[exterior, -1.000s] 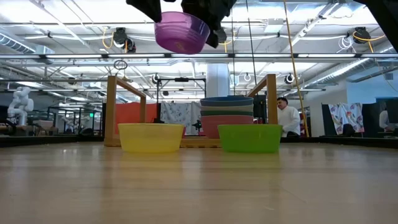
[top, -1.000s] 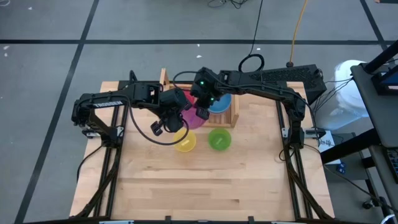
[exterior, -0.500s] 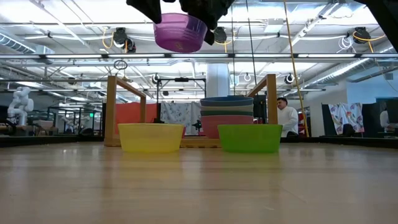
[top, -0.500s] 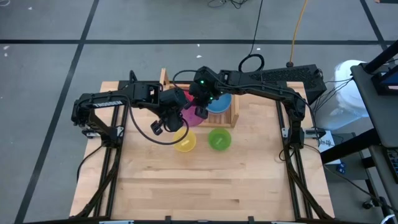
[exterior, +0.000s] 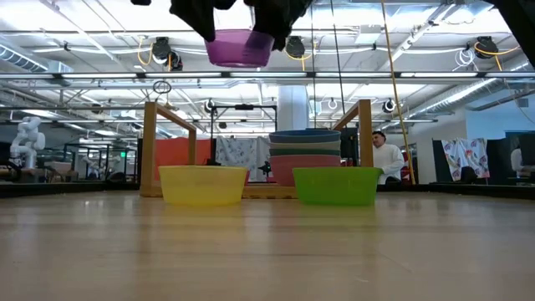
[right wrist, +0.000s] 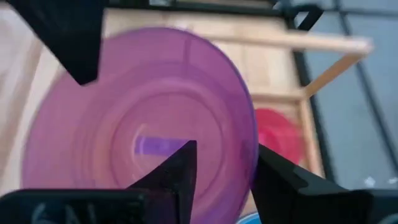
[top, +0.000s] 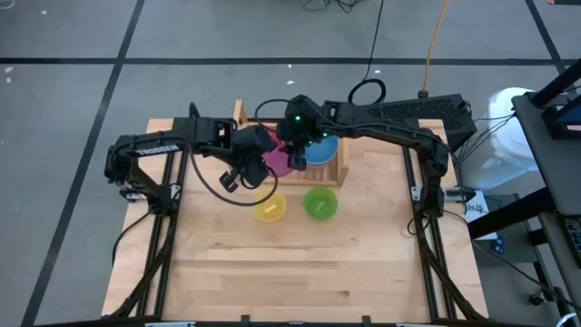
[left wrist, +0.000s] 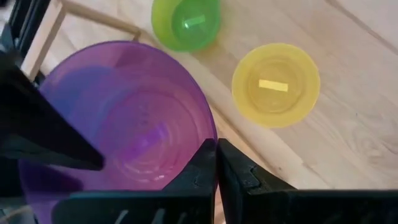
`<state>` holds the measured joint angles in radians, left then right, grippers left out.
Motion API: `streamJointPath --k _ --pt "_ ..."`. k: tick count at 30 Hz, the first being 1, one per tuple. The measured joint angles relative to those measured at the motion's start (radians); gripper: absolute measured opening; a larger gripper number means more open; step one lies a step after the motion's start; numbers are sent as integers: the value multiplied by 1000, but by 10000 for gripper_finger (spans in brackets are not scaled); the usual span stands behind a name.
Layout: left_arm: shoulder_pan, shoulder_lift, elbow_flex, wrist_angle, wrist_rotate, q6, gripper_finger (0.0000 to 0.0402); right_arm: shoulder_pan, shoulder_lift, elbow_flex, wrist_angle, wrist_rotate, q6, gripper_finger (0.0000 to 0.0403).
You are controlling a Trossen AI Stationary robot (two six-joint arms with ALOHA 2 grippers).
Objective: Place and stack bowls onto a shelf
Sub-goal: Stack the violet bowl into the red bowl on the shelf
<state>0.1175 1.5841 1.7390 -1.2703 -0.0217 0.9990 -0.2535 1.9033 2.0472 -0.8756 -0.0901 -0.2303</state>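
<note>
Purple bowl (exterior: 240,47): translucent violet, at the dark left gripper (left wrist: 216,163), whose black fingers pinch its rim; the black right gripper (right wrist: 221,168) straddles the opposite rim. Yellow bowl (top: 270,208): plain yellow with a pale rectangular patch at its centre, on the table beyond the left gripper. Light green bowl (top: 320,203): bright lime, similar pale patch, just beside the yellow one. Red bowl (right wrist: 278,140): solid red, past the right gripper. Shelf (exterior: 150,146): light unpainted wood. Table (top: 300,272): pale wood grain.

Two black jointed arms (top: 163,150), looped black cables, green lights
</note>
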Motion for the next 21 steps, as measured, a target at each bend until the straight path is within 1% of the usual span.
streamJointPath --k 5,8,13,17,21 --pt "36 -1 1 -13 0 -60 2 -3 -49 0 19 19 -68 128" --pt "56 -1 1 -20 -3 -70 2 -3 -86 0 27 31 -74 128" --pt "114 -1 1 -16 4 -133 2 -5 -159 0 11 119 -78 128" --pt "176 -1 0 6 50 -183 2 -7 -226 0 -14 179 -99 128" --pt "242 -1 0 35 91 -238 2 -7 -293 0 -52 262 -108 128"
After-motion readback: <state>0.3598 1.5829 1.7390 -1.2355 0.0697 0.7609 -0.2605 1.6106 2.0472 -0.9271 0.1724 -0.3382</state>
